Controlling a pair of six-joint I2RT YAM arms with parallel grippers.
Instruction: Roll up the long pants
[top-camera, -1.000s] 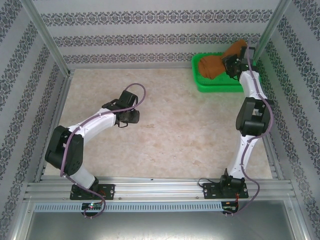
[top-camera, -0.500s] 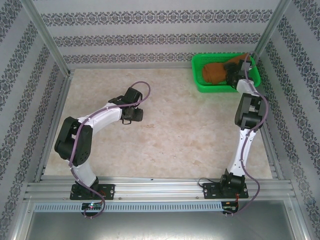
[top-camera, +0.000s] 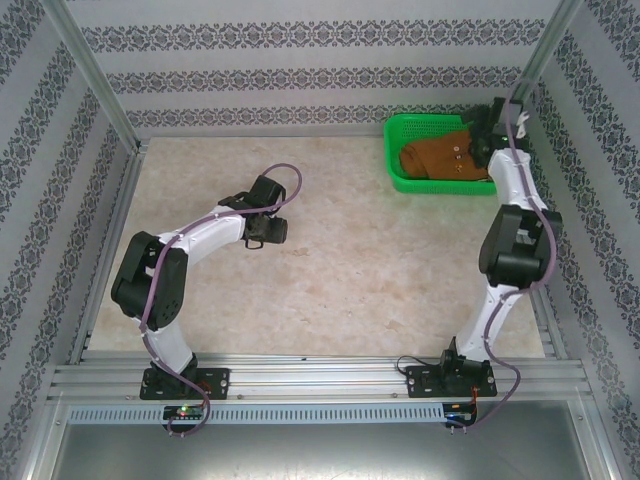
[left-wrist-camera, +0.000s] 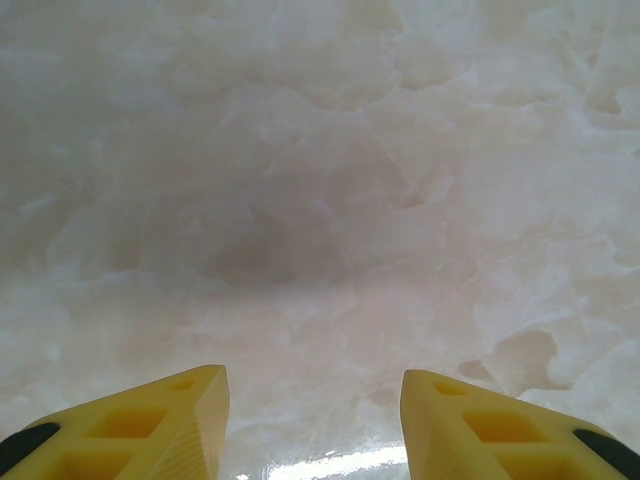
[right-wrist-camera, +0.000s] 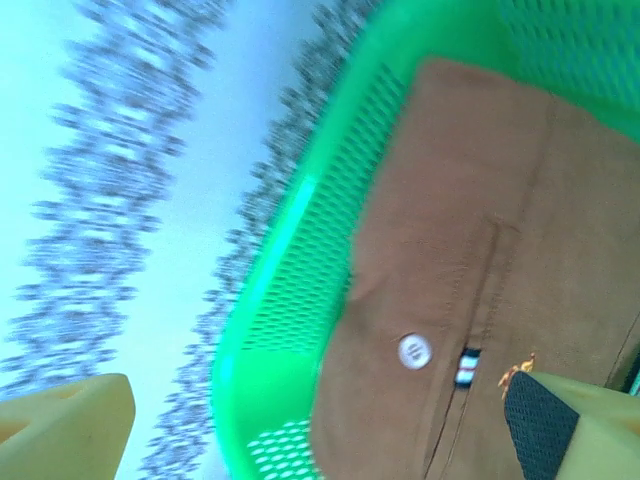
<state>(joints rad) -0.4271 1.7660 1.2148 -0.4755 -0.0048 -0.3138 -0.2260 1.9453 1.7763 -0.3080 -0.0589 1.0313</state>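
On my right wrist view I read the right gripper (right-wrist-camera: 320, 430) spread wide, gripping nothing. Just beyond its fingers the long pants (right-wrist-camera: 470, 250) lie in the green basket (right-wrist-camera: 290, 270), one pale button (right-wrist-camera: 413, 350) showing. The left gripper (left-wrist-camera: 315, 420) stands parted over the marbled table (left-wrist-camera: 320, 180). Overhead, patterned wallpaper (top-camera: 300, 80) lines the walls.

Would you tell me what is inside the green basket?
The long pants lie bundled in the green basket, a pale button showing. Anything beneath them is hidden.
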